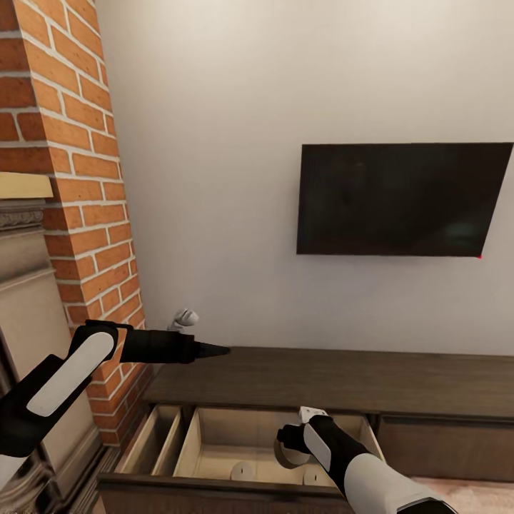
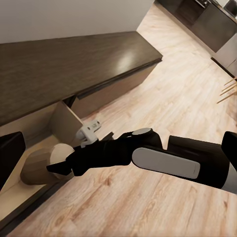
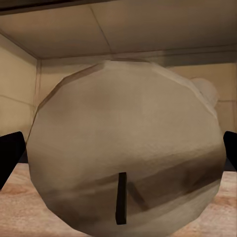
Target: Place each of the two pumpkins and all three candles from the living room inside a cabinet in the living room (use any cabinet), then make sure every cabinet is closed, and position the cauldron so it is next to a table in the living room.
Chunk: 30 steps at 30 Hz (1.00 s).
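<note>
The long dark brown cabinet (image 1: 321, 378) runs along the wall, with one drawer (image 1: 235, 428) pulled out to show its pale interior. My right gripper (image 1: 287, 448) reaches down into that drawer and is shut on a grey-beige candle (image 3: 123, 148). The candle's wick end faces the wrist camera, with a black finger (image 3: 10, 158) at each side. In the left wrist view the same candle (image 2: 39, 168) lies tilted at the right gripper (image 2: 60, 170), over the drawer's front edge. Two more candles (image 1: 241, 471) (image 1: 312, 477) stand on the drawer floor. My left gripper (image 1: 214, 350) hovers open above the cabinet's left end, holding nothing. The pumpkins and the cauldron are out of view.
A red brick chimney column (image 1: 78, 178) and a stone mantel stand at the left. A black TV (image 1: 403, 200) hangs on the wall above the cabinet. The small white thing above the cabinet's back left is part of my left gripper. Light wood floor (image 2: 148, 212) stretches in front of the cabinet.
</note>
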Motion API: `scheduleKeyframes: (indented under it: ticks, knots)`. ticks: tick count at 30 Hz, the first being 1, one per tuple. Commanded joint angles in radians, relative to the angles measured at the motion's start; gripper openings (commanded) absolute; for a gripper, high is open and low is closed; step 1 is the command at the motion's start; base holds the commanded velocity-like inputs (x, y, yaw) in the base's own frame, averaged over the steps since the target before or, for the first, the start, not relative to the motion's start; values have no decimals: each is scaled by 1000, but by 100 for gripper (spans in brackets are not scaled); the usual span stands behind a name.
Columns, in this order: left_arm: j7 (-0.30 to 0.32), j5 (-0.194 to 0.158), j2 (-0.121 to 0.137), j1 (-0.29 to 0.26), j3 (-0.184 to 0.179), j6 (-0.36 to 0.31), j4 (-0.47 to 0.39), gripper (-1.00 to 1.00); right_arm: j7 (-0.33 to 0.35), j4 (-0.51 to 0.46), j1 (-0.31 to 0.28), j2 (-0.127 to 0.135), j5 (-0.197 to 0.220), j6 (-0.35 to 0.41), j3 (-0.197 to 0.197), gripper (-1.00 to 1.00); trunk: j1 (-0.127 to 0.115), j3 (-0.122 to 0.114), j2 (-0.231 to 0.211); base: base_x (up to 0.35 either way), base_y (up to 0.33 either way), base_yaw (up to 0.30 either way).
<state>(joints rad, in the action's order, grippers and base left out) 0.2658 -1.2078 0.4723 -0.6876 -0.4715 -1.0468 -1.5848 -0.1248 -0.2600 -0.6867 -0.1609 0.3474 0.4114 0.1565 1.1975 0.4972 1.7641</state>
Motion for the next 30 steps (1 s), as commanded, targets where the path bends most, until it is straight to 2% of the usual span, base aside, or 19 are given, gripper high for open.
scheduleKeyframes:
  ticks: [1, 25, 30]
  knots:
    - [10, 9, 0, -1, -1, 0, 0, 100, -9, -2, -1, 1, 12, 4, 8, -100, 4, 4, 8, 0, 0, 0]
    - [10, 8, 0, -1, -1, 0, -1, 100, -9, -1, -1, 0, 12, 3, 8, -100, 96, 80, 176, 0, 0, 0]
    - [10, 8, 1, -1, -1, 0, -1, 100, -9, -2, -1, 0, 12, 1, 8, -100, 96, 80, 176, 0, 0, 0]
